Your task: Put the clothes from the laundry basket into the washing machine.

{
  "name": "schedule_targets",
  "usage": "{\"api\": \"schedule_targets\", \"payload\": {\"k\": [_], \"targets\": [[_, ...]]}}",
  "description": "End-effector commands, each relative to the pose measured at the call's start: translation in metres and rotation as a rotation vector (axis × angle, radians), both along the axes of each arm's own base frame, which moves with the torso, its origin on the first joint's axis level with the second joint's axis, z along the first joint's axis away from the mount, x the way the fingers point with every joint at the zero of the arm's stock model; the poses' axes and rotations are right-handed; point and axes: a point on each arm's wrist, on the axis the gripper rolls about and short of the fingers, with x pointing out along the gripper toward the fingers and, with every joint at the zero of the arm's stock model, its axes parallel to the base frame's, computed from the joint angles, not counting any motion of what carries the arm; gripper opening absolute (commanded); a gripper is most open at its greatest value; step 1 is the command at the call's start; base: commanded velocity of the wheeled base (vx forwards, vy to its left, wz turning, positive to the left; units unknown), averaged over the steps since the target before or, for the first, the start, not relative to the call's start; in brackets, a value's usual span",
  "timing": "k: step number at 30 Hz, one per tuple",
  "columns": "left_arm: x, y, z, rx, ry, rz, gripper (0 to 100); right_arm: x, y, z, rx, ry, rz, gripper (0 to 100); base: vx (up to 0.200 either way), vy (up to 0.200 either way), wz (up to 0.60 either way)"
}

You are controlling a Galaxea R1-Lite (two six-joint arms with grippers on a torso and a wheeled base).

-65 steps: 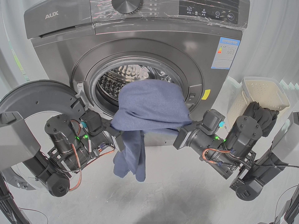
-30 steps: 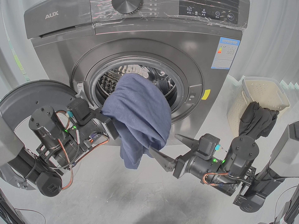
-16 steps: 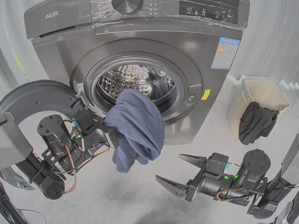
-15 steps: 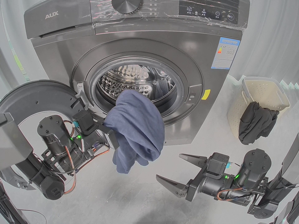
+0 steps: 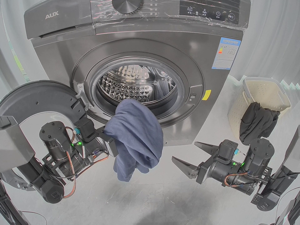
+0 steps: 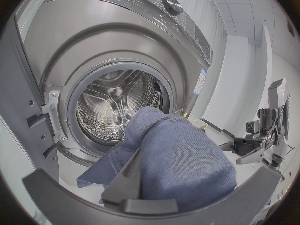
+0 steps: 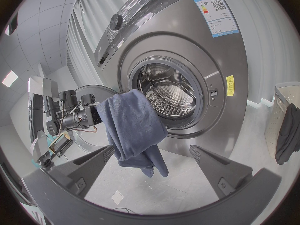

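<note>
Shut on blue garment [image 5: 137, 132] w/ left gripper [image 5: 110, 140]. One finger visible along the cloth in left wrist view, rest buried in fabric. Held bunched just in front of washer [image 5: 200, 57] opening, top fold about level w/ lower lip of drum [image 5: 134, 82]. Tail hanging free toward floor [image 5: 140, 200], not touching it. Prob held high + close for feeding the bulk over the lip first; not inside yet. Risk: tail snagging on the seal or dropping outside.

Spread wide on right gripper [image 5: 184, 151], nothing in it. Parked low, to the right of the garment, apart from it. Looks free either to tuck the tail in or to go for the next piece; can't say which.

Swung fully open to the left: door [image 5: 37, 94], behind left arm, out of the feed path.

Beside washer on the right: basket [image 5: 250, 85], w/ dark garment [image 5: 256, 122] draped over its front rim, mostly hanging outside. So at least 1 more item to move; approx mid-task.

Floor pale grey, smooth, slight sheen. Behind: light curtain [image 5: 275, 32]; pale panelled wall + ceiling in wrist views. Clear film over dial [image 5: 126, 0] + control panel.
</note>
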Motion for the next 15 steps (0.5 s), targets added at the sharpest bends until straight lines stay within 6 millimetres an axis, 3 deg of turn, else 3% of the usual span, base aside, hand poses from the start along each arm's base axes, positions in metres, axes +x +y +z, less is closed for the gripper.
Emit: {"api": "schedule_targets", "payload": {"k": [1,15], "targets": [[0.0022,0.0008,-0.0039,0.020,0.002,0.007,0,0.0019,-0.0013,-0.0018,-0.004,0.006,-0.009,100,0.000,0.000,0.00],[0.0024,0.0006,-0.0036,0.033,-0.009,0.006,0,0.0044,-0.0024,-0.0051,-0.010,0.016,-0.018,100,0.000,0.000,0.00]]}}
